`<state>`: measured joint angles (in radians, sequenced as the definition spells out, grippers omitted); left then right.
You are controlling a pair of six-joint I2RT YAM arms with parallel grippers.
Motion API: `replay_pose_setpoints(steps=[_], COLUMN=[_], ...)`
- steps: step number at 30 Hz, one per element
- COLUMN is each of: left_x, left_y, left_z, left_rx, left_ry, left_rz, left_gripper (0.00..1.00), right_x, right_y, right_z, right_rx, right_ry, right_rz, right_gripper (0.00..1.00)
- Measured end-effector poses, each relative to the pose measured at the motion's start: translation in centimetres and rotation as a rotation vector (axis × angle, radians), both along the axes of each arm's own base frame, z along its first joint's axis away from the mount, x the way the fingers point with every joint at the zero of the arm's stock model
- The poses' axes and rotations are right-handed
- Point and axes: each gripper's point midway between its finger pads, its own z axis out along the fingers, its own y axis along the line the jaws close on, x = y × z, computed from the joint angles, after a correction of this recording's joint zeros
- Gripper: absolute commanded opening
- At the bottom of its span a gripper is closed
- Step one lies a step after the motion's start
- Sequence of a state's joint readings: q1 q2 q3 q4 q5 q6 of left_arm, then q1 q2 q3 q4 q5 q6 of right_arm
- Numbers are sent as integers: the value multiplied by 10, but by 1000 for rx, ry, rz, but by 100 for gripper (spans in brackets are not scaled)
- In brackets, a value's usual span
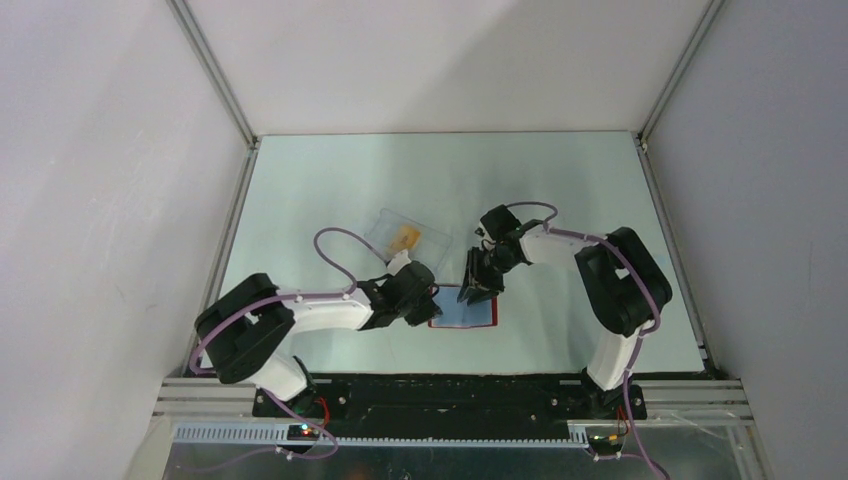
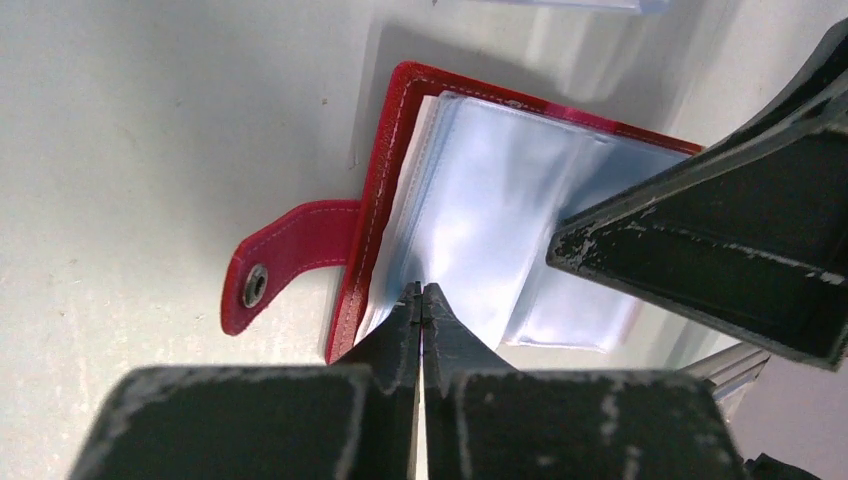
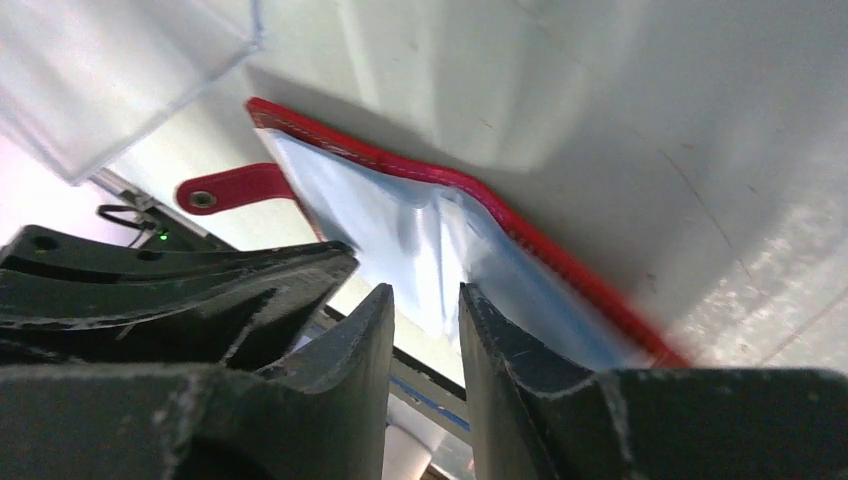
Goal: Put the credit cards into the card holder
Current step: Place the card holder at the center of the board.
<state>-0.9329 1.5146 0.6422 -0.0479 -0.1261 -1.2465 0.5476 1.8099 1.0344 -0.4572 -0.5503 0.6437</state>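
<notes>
Wide view first: the pale, matte worktop (image 1: 560, 190), with both arms bent in over its middle. Progress looks early to me, as nothing is loaded yet. The clear plastic box (image 1: 380, 222), glossy and hard-edged, sits just behind the left wrist with one orange credit card (image 1: 405, 237) lying inside; I can't make out any other cards. The card holder (image 2: 378, 170) lies open near the front centre of the worktop, between the two pincers. It has a red stitched cover, rounded corners, and soft, shiny clear sleeves (image 2: 490, 200) that all look empty. The right pincer (image 3: 425, 297) stands partly open with nothing between its jaws, one dark, scuffed finger lying across the sleeves. The left pincer (image 2: 421, 300) is fully closed, tips at the sleeves' near edge; whether a leaf is nipped there I can't tell. Smallest of all are the red tab (image 2: 295, 245) and its round metal snap (image 2: 255, 287). What's left: spread a pocket, fetch the card, slide it in
</notes>
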Motion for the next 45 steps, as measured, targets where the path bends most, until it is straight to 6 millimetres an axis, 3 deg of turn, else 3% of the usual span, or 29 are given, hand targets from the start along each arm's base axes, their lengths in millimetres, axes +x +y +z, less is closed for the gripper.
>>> replay_pose_setpoints(steps=[4, 15, 21, 23, 26, 28, 35, 45], left_x=[3, 5, 5, 6, 7, 7, 7, 7], left_y=[-1, 1, 1, 2, 2, 3, 3, 4], left_z=[0, 0, 0, 0, 0, 0, 1, 2], left_rx=[-11, -20, -24, -25, -23, -19, -1, 48], left_ry=[14, 30, 36, 38, 34, 29, 6, -35], left_rz=[21, 42, 45, 49, 48, 40, 0, -55], left_gripper=[0, 0, 0, 0, 0, 0, 0, 0], right_x=[-5, -7, -6, -6, -6, -6, 0, 34], right_y=[-8, -4, -5, -6, -6, -5, -16, -16], right_z=[-10, -18, -18, -18, -18, -16, 2, 33], right_rx=[-50, -160, -276, -278, -262, -227, -182, -15], right_ry=[27, 123, 62, 61, 69, 76, 29, -31], right_rz=[14, 51, 96, 96, 94, 91, 54, -29], right_gripper=[33, 0, 0, 2, 24, 33, 39, 53])
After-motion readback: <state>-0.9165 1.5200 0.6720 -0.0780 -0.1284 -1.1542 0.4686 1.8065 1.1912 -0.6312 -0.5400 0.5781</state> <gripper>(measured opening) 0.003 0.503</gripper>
